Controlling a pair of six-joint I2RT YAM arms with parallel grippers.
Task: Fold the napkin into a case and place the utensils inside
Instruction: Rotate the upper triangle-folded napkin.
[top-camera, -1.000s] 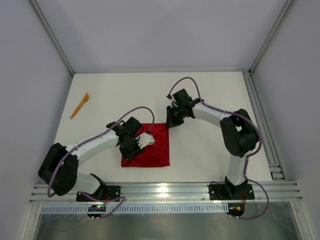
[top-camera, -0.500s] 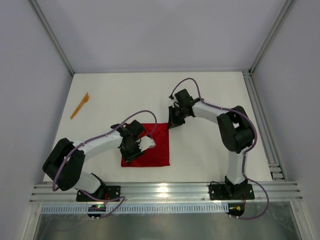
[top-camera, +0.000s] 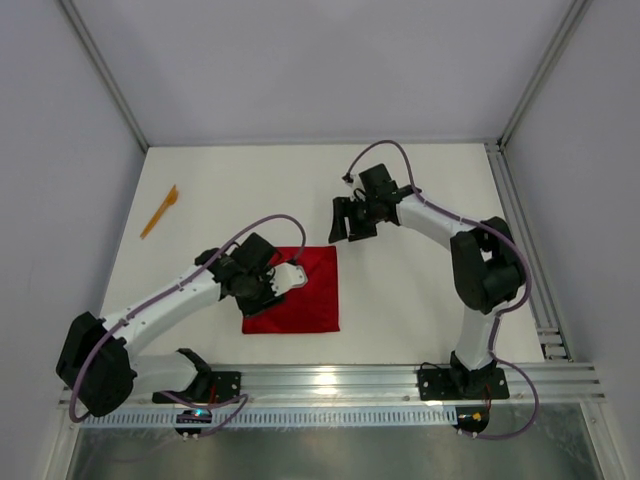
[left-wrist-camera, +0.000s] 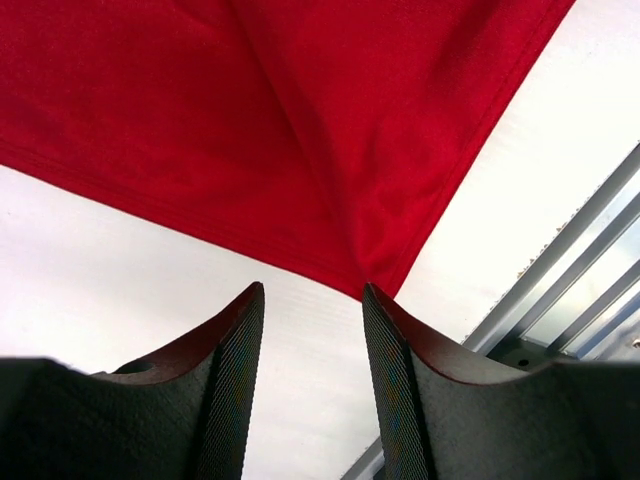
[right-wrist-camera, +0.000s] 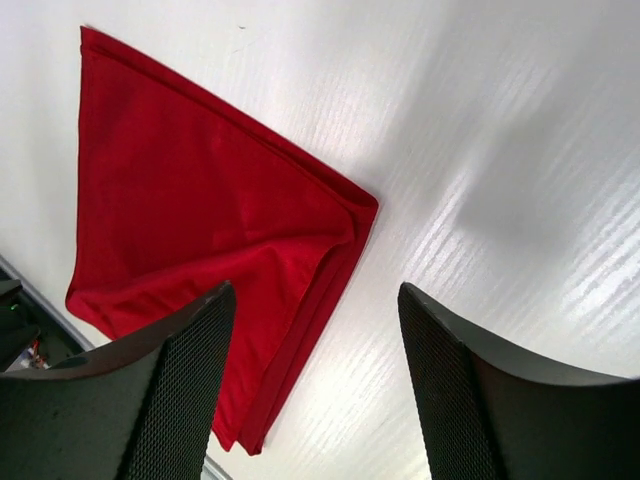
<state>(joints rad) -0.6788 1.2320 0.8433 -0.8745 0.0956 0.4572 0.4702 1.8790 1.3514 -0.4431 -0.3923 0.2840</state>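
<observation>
Napkin, bright red plain soft cloth (top-camera: 298, 298): lies flat as a doubled rectangle on the white tabletop (top-camera: 430, 290), near its centre, between the two arms.
Handling, judged: light and limp, with no stiffness. The layers are likely to slide on each other and on the smooth surface. Not fragile.
Best hold: a pinch at a corner or along the hem, taking only the layer wanted.
Left gripper (left-wrist-camera: 310, 292): part open, empty, tips just short of a cloth corner.
Right gripper (right-wrist-camera: 315, 292): wide, empty, near the far right corner, not touching.
Slim orange plastic utensil (top-camera: 159, 211): far left, well apart.
</observation>
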